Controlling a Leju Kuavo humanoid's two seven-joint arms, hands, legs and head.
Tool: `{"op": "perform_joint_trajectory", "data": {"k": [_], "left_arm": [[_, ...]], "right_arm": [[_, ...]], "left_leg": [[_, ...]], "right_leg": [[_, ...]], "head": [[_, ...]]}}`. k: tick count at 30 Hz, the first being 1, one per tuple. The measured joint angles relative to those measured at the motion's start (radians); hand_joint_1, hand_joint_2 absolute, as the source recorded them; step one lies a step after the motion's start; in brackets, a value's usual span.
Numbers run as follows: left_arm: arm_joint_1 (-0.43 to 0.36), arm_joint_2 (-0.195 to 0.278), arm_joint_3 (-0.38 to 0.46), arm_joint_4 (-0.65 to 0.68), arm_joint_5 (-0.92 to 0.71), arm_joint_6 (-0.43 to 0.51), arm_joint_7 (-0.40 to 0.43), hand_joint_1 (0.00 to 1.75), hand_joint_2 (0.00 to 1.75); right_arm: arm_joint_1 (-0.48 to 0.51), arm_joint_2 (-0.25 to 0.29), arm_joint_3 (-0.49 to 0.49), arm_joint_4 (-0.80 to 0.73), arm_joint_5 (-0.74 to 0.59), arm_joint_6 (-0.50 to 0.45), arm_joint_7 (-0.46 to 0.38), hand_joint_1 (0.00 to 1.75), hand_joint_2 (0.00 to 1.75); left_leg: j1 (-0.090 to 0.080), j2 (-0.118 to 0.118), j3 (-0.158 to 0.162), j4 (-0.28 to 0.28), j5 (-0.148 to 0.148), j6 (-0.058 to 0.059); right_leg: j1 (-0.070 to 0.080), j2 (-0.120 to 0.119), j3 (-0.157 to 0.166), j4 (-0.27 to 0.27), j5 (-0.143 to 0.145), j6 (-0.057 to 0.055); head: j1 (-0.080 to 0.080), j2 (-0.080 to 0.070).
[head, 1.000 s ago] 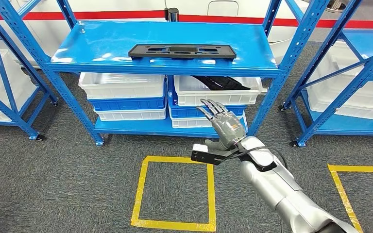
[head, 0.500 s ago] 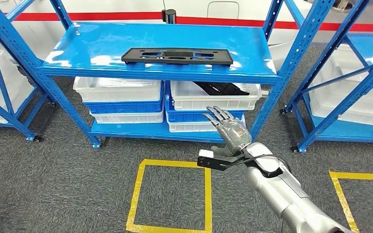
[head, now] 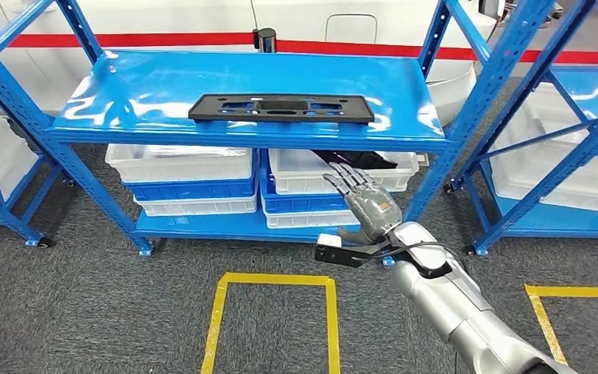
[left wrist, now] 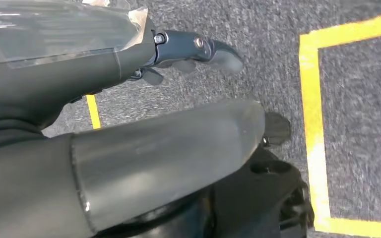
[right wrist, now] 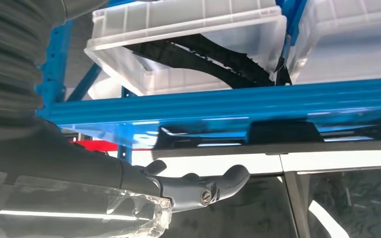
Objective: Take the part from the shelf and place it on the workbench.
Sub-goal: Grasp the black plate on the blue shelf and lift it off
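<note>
A long flat black part with cut-outs lies on the top board of the blue shelf, near its front edge. My right hand is raised in front of the lower bins, below the part and to its right, fingers spread and holding nothing. The right wrist view shows the shelf's blue front edge with the dark part on it, beyond a grey finger. My left hand hangs over the grey carpet with its fingers stretched out and empty.
Under the top board stand white and blue bins; the right one holds other black parts. More blue racks stand to the left and the right. A yellow tape square marks the carpet.
The camera has moved closer: the shelf looks larger and the tape square has slid down the picture. My right hand stays raised and open, a little nearer the shelf's front edge.
</note>
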Motion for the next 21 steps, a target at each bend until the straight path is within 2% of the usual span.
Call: {"op": "perform_joint_trajectory", "data": {"k": [2, 3, 4, 6, 7, 8, 9, 10, 11, 12, 13, 14, 15, 18, 19, 20, 21], "left_arm": [[-0.001, 0.0, 0.0, 0.0, -0.001, 0.0, 0.0, 0.0, 0.0], [-0.001, 0.0, 0.0, 0.0, -0.001, 0.0, 0.0, 0.0, 0.0], [-0.002, 0.001, 0.0, 0.0, -0.001, -0.001, 0.0, 0.0, 0.0], [-0.002, 0.001, 0.0, 0.0, -0.001, -0.003, 0.0, 0.0, 0.0], [-0.002, 0.001, 0.0, 0.0, 0.0, -0.002, 0.001, 0.0, 0.0], [-0.001, 0.001, 0.0, 0.0, 0.0, -0.002, 0.002, 0.0, 0.0], [0.0, 0.001, 0.0, 0.0, 0.0, 0.0, 0.003, 0.0, 0.0], [0.0, 0.0, 0.0, 0.0, -0.001, 0.001, 0.004, 0.0, 0.0], [0.001, -0.002, 0.0, 0.0, -0.001, 0.002, 0.005, 0.0, 0.0], [0.0, -0.004, 0.0, 0.001, -0.001, 0.003, 0.006, 0.0, 0.0], [-0.001, -0.005, 0.0, 0.002, -0.001, 0.005, 0.007, 0.0, 0.0], [-0.001, -0.006, 0.0, 0.004, -0.001, 0.007, 0.008, 0.0, 0.0], [-0.003, -0.006, 0.0, 0.004, -0.001, 0.008, 0.008, 0.0, 0.0], [-0.005, -0.004, 0.0, 0.003, -0.002, 0.01, 0.008, 0.0, 0.0], [-0.006, -0.003, 0.0, 0.003, -0.003, 0.01, 0.008, 0.0, 0.0], [-0.005, -0.003, 0.0, 0.002, -0.004, 0.009, 0.008, 0.0, 0.0], [-0.005, -0.003, 0.0, 0.003, -0.005, 0.009, 0.008, 0.0, 0.0]], "right_arm": [[-0.001, -0.003, -0.003, -0.004, 0.0, 0.0, 0.0, 0.0, 1.75], [-0.001, -0.005, -0.004, -0.005, 0.0, -0.001, 0.0, 0.0, 1.75], [-0.002, -0.006, -0.005, -0.007, -0.001, -0.001, 0.0, 0.0, 1.75], [0.001, -0.009, -0.006, -0.008, -0.001, -0.001, 0.0, 0.0, 1.75], [0.003, -0.012, -0.006, -0.008, -0.002, -0.001, 0.0, 0.0, 1.75], [0.005, -0.014, -0.006, -0.008, -0.003, -0.001, 0.0, 0.0, 1.75], [0.006, -0.016, -0.006, -0.008, -0.003, -0.001, 0.0, 0.0, 1.75], [0.006, -0.018, -0.006, -0.008, -0.004, -0.001, 0.0, 0.0, 1.75], [0.006, -0.02, -0.007, -0.008, -0.004, -0.001, 0.0, 0.0, 1.75], [0.005, -0.021, -0.008, -0.008, -0.004, -0.001, 0.0, 0.0, 1.75], [0.004, -0.021, -0.008, -0.007, -0.003, -0.001, 0.0, 0.0, 1.75], [0.004, -0.021, -0.008, -0.007, -0.002, -0.001, 0.0, 0.0, 1.75], [0.002, -0.02, -0.008, -0.007, -0.002, -0.001, 0.0, 0.0, 1.75], [-0.005, -0.015, -0.01, -0.01, 0.0, -0.001, 0.0, 0.0, 1.75], [-0.007, -0.012, -0.011, -0.011, 0.0, -0.002, 0.0, 0.0, 1.75], [-0.009, -0.01, -0.011, -0.011, 0.001, -0.002, 0.0, 0.0, 1.75], [-0.01, -0.008, -0.011, -0.011, 0.002, -0.002, 0.0, 0.0, 1.75]], "left_leg": [[-0.009, -0.003, 0.005, 0.0, -0.004, 0.021], [-0.012, -0.004, 0.009, -0.001, -0.006, 0.031], [-0.015, -0.005, 0.013, -0.002, -0.01, 0.041], [-0.022, -0.008, 0.021, -0.002, -0.021, 0.055], [-0.027, -0.01, 0.028, -0.002, -0.028, 0.059], [-0.032, -0.013, 0.037, -0.002, -0.036, 0.063], [-0.039, -0.017, 0.05, -0.002, -0.045, 0.066], [-0.046, -0.019, 0.065, -0.002, -0.055, 0.069], [-0.052, -0.021, 0.075, -0.003, -0.066, 0.071], [-0.058, -0.023, 0.085, -0.003, -0.077, 0.072], [-0.062, -0.025, 0.09, -0.002, -0.087, 0.071], [-0.062, -0.026, 0.091, -0.002, -0.094, 0.069], [-0.061, -0.026, 0.093, -0.003, -0.099, 0.064], [-0.057, -0.022, 0.1, 0.012, -0.121, 0.044], [-0.055, -0.019, 0.085, 0.049, -0.138, 0.035], [-0.048, -0.016, 0.05, 0.111, -0.161, 0.026], [-0.04, -0.015, -0.001, 0.187, -0.185, 0.016]], "right_leg": [[-0.003, -0.001, 0.002, 0.006, -0.008, 0.013], [-0.005, -0.003, -0.011, 0.038, -0.021, 0.014], [-0.007, -0.004, -0.044, 0.099, -0.042, 0.012], [-0.004, -0.005, -0.147, 0.267, -0.089, 0.004], [0.0, -0.006, -0.198, 0.333, -0.099, 0.004], [0.006, -0.006, -0.23, 0.357, -0.089, 0.006], [0.014, -0.006, -0.241, 0.338, -0.059, 0.008], [0.024, -0.005, -0.232, 0.277, -0.012, 0.007], [0.036, -0.005, -0.212, 0.195, 0.042, -0.001], [0.047, -0.004, -0.189, 0.125, 0.084, -0.015], [0.054, -0.004, -0.172, 0.076, 0.112, -0.031], [0.058, -0.004, -0.163, 0.053, 0.123, -0.046], [0.059, -0.005, -0.159, 0.052, 0.119, -0.056], [0.041, -0.005, -0.133, 0.03, 0.111, -0.075], [0.033, -0.005, -0.12, 0.022, 0.107, -0.081], [0.03, -0.005, -0.109, 0.018, 0.102, -0.086], [0.027, -0.006, -0.102, 0.016, 0.096, -0.09]], "head": [[0.003, 0.0], [0.005, 0.0], [0.006, 0.0], [0.009, 0.0], [0.011, 0.0], [0.012, 0.0], [0.013, 0.0], [0.014, 0.0], [0.014, 0.0], [0.01, 0.0], [0.008, 0.0], [0.005, 0.0], [0.003, 0.0], [0.006, 0.0], [0.005, 0.0], [0.004, 0.0], [0.003, 0.0]]}}
